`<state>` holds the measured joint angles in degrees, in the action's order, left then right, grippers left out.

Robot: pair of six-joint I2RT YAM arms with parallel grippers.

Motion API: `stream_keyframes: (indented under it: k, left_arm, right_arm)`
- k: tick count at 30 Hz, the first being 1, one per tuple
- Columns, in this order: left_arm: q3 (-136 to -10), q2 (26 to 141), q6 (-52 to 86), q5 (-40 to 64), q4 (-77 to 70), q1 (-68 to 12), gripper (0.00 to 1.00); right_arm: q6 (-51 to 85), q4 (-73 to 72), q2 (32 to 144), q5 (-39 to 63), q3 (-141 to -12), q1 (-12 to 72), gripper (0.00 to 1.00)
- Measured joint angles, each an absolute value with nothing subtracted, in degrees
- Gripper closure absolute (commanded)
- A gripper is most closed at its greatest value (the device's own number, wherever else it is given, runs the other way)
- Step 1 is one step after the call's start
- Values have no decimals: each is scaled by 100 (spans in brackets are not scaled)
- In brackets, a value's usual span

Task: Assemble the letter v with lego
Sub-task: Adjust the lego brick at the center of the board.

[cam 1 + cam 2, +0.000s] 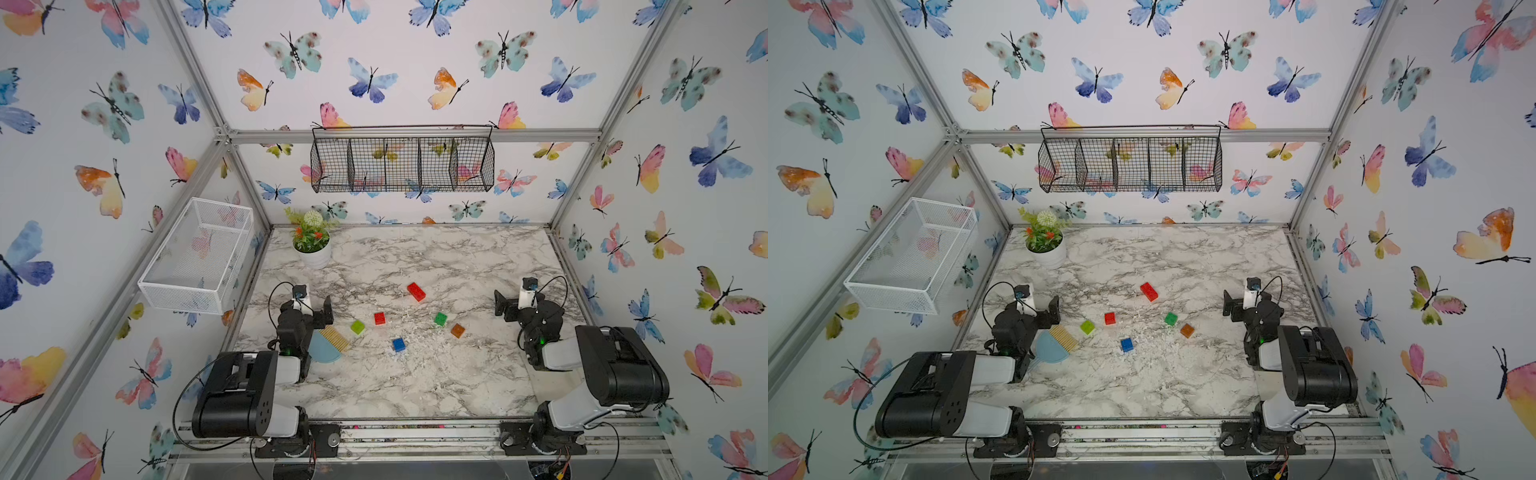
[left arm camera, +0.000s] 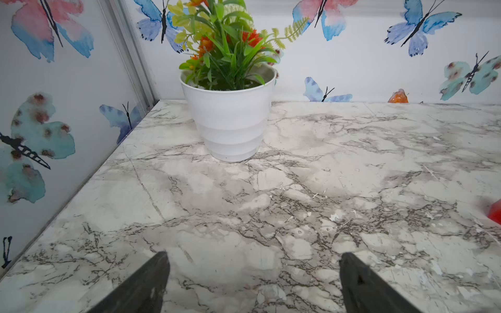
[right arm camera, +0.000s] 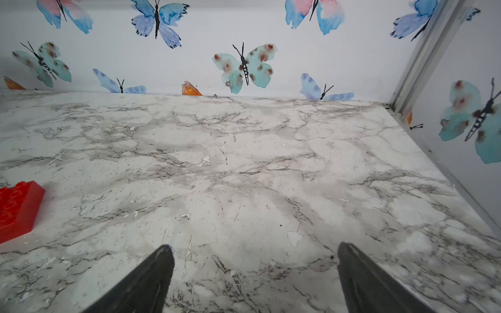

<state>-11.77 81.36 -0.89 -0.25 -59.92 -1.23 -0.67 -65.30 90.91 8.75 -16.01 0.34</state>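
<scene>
Loose lego (image 1: 379,318) on flecked marble table (image 1: 415,382) inside butterfly-papered walls (image 1: 415,99)

Marble-veined table (image 1: 419,386), butterfly-print walls (image 1: 399,104), blue brick (image 1: 398,344)

Hand brush (image 1: 331,344) just beside lime brick (image 1: 357,327)

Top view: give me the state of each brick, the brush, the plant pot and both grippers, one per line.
long red brick: loose, flat, studs up
red square brick: loose, joined to nothing
lime brick: loose
green brick: loose
orange brick: loose
blue brick: loose
hand brush: lying flat by the left arm
plant pot: upright
left gripper: open, empty
right gripper: open, empty
</scene>
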Motion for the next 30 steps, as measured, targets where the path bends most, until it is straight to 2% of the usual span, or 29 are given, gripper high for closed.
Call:
stream_keyframes:
  k: [15,21,26,30]
  left_arm:
    - [-1177,8136,-89,-25,-5992,-123,2]
    - [-1205,8095,-93,-16,-5878,-123,2]
    - [-1710,7432,19,-89,-4814,-123,2]
    - [-2545,6298,1413,-666,-3070,-123,2]
  right_arm:
    - [-67,-6543,9085,878,-1601,34,2]
    - [30,-6289,8630,611,-1601,34,2]
    - [78,-6167,8285,462,-1575,34,2]
    - [517,-5107,7811,263,-2023,38,2]
